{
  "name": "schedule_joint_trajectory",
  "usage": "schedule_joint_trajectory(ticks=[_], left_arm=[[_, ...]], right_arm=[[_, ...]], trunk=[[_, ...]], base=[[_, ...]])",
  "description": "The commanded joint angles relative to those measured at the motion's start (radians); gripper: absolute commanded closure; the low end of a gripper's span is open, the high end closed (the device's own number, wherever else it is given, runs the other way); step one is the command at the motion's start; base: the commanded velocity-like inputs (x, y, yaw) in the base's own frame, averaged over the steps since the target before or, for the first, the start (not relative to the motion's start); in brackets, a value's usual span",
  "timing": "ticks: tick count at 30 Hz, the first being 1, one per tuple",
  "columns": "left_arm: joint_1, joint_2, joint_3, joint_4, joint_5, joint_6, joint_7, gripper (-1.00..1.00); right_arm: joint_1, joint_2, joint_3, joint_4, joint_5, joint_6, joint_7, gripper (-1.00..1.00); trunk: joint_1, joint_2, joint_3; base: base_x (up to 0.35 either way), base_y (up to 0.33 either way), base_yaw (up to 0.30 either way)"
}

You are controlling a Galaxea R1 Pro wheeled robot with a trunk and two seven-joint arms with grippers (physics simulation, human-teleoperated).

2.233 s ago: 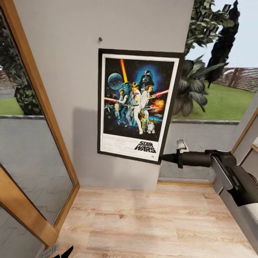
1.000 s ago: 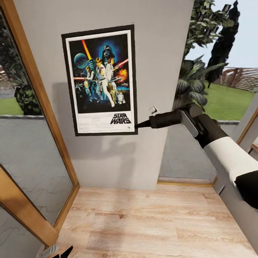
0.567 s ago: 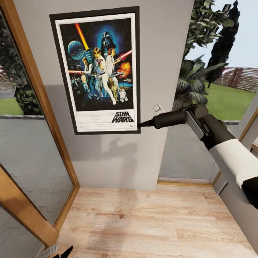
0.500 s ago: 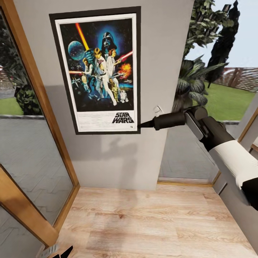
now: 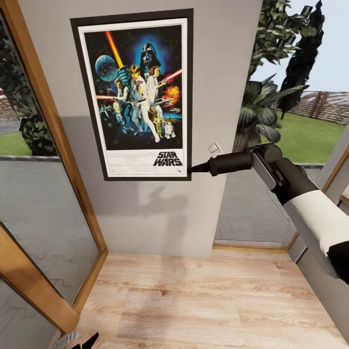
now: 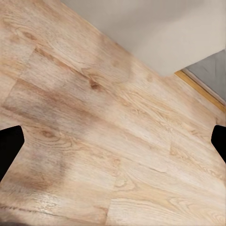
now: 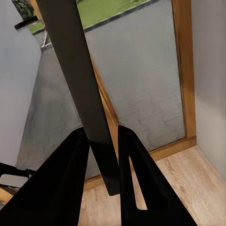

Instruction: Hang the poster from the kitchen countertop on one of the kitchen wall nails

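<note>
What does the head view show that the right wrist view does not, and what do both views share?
Head view: the printed face of the black-framed Star Wars poster, held in front of the grey wall, and the garden plants. Right wrist view: the poster's thin black edge pinched between the right gripper's two black fingers. Both: poster, right gripper, wooden floor, wood-framed window.

Right gripper (image 7: 101,155) fingers (image 7: 66,179) clamp poster (image 7: 80,84) edge; glass door, wood floor beyond.
</note>
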Motion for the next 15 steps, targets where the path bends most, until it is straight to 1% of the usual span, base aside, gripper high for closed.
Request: schedule_joint_trajectory(ticks=[1,12,15], left_arm=[[-0.001,0.000,-0.008,0.001,0.005,-0.007,-0.002,-1.00],[-0.001,0.001,-0.008,0.001,0.005,-0.008,-0.002,-1.00],[-0.001,0.002,-0.008,0.001,0.005,-0.008,-0.002,-1.00]], right_arm=[[-0.002,-0.001,0.003,0.000,-0.008,0.007,-0.001,1.00],[-0.002,-0.001,0.001,0.000,-0.010,0.007,-0.001,1.00],[-0.001,0.000,-0.014,0.000,-0.011,0.007,-0.001,1.00]], trunk=[[0.001,-0.002,-0.002],[0.001,-0.002,-0.002],[0.001,-0.002,-0.002]], base=[[0.000,0.000,0.000],[0.000,0.000,0.000],[0.000,0.000,0.000]])
